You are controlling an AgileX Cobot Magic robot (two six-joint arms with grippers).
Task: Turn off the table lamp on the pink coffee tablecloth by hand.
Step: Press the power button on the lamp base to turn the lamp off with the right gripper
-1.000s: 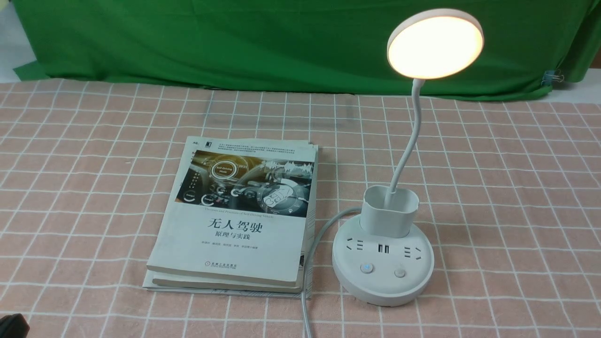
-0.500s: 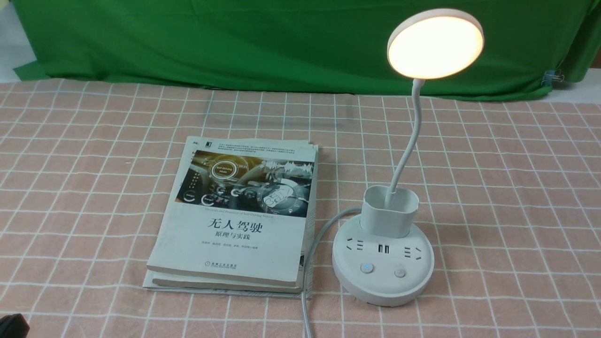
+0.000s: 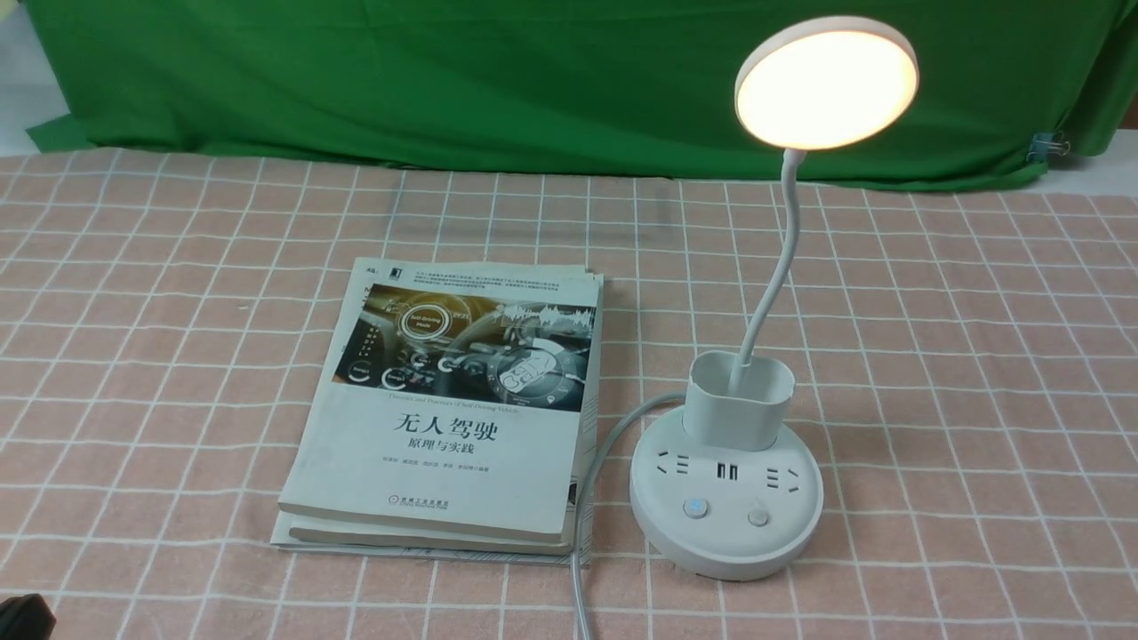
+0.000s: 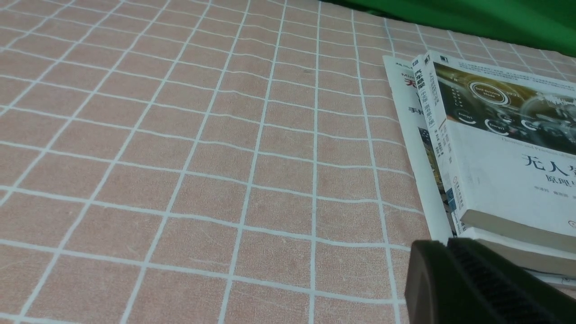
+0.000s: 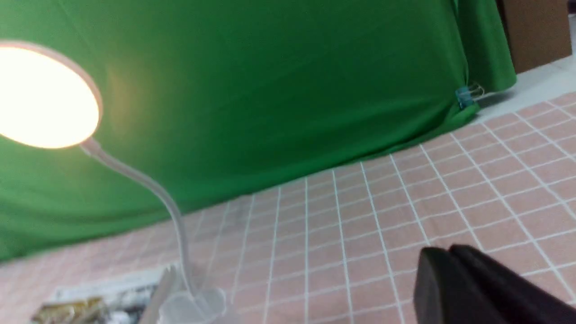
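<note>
Front view: nothing of the task done yet, judging by the table lamp (image 3: 725, 533), with its disc head (image 3: 827, 83) glowing warm yellow. Stands on the pink coffee tablecloth (image 3: 978, 356), close to the near edge and a little right of the middle. Has two buttons on the round base, one ringed in blue light (image 3: 694, 508) and one plain (image 3: 757, 516); hard to tell which cuts the light, probably the lit one. Left to do: bring an arm in over the near edge, press a button, see the head go dark.

No arm near the lamp. Left gripper (image 4: 447, 244) low over bare cloth near the left end of the near edge, beside the book stack (image 3: 444, 427), fingers pressed together with no gap showing, pinching nothing. Right gripper (image 5: 450, 249) nearly shut and empty, out toward the right edge, well apart from the lamp, facing the green backdrop (image 3: 444, 80).

As for containers: only the cup-shaped holder (image 3: 738, 409) on the back of the base. Holds the foot of the gooseneck and nothing else in sight, though with its floor hidden behind the front wall. Sockets on the base unplugged. Grey cord (image 3: 596, 462) between base and books, running off the near edge.
</note>
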